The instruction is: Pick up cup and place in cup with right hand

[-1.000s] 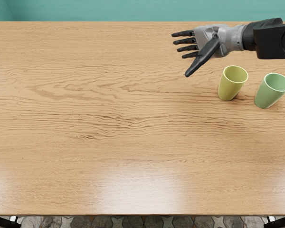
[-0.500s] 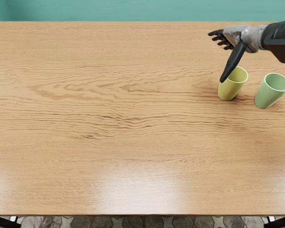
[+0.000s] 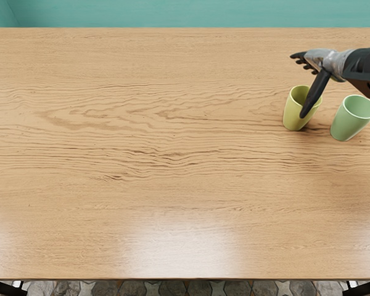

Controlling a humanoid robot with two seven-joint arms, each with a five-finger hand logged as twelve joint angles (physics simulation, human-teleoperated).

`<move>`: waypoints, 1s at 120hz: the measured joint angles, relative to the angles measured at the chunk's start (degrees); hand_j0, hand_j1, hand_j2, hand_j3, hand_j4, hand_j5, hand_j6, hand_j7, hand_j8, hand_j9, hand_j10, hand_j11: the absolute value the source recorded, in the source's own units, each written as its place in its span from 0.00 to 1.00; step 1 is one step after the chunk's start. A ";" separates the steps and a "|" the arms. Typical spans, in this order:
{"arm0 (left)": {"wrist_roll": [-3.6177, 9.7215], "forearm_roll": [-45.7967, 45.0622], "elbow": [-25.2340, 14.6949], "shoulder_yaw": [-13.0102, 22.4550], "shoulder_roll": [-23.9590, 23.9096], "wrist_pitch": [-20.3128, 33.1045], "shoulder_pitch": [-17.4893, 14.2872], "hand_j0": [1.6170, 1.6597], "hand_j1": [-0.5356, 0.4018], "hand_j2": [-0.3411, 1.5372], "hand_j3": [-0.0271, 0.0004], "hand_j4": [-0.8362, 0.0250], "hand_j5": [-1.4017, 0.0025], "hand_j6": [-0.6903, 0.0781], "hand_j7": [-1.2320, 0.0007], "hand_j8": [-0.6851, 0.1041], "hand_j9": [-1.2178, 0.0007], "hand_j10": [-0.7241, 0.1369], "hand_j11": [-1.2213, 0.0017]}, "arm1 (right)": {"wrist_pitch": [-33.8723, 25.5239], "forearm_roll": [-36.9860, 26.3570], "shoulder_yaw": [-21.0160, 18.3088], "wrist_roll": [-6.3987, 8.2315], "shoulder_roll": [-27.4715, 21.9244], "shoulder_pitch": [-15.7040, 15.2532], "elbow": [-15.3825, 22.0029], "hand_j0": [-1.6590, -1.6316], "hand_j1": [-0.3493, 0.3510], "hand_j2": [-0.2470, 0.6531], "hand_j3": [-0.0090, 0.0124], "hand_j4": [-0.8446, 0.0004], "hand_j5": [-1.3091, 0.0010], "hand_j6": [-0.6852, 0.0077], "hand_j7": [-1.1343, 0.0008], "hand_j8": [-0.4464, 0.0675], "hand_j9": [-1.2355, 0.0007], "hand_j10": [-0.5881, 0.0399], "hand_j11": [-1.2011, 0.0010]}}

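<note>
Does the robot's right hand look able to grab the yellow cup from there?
Probably yes. The right hand is open and empty, with its thumb over the yellow cup in this view. Nothing seems to block it; the green cup stands to the side.

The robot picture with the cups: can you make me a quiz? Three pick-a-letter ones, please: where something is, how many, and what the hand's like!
1. In the picture, where is the green cup from the yellow cup?
A) left
B) right
C) inside it

2. How many cups are on the table?
A) two
B) four
C) five

3. How is the right hand?
A) curled into a fist
B) squeezing the green cup
C) open, holding nothing

Answers:
1 B: green is nearer the picture's right edge.
2 A: one yellow, one green.
3 C: its thumb sticks out and its fingers wrap around neither cup.
</note>
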 joint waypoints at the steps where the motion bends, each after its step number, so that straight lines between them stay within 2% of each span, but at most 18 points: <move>1: 0.00 0.00 0.00 0.00 0.00 0.00 0.00 0.96 0.93 0.18 0.98 0.96 0.99 0.88 0.99 0.85 0.99 0.83 0.99 | -0.08 0.00 -0.07 -0.01 0.01 -0.01 0.00 0.04 0.00 0.28 0.42 1.00 1.00 0.98 1.00 0.86 1.00 0.93 1.00; 20: 0.00 0.00 0.00 0.00 0.00 0.00 0.00 0.96 0.93 0.18 0.98 0.96 0.99 0.88 0.99 0.85 0.99 0.83 0.99 | -2.31 -0.03 -1.85 -0.13 0.25 -0.07 -0.01 0.04 0.00 0.28 0.42 1.00 1.00 0.98 1.00 0.86 1.00 0.93 1.00; 50: 0.00 0.00 0.00 0.00 0.00 0.00 0.00 0.96 0.93 0.18 0.98 0.96 0.99 0.88 0.99 0.85 0.99 0.83 0.99 | -4.10 0.04 -2.53 -0.32 0.49 -0.59 -0.02 0.04 0.01 0.27 0.42 0.99 0.99 0.97 0.99 0.85 0.99 0.92 0.99; 105: 0.00 0.00 0.00 0.00 0.00 0.00 0.00 0.96 0.93 0.18 0.98 0.96 0.99 0.88 0.99 0.85 0.99 0.83 0.99 | -4.60 -0.10 -4.23 -0.43 2.41 -0.75 -0.77 0.04 0.21 0.25 0.42 0.85 0.87 0.80 0.85 0.61 0.87 0.73 0.86; 120: 0.00 0.00 0.00 0.00 0.00 0.00 0.00 0.96 0.93 0.18 0.98 0.96 0.99 0.88 0.99 0.85 0.99 0.83 0.99 | -4.87 -0.50 -4.84 -0.39 2.44 -0.75 -0.84 0.04 0.25 0.24 0.42 0.82 0.85 0.77 0.83 0.56 0.85 0.77 0.84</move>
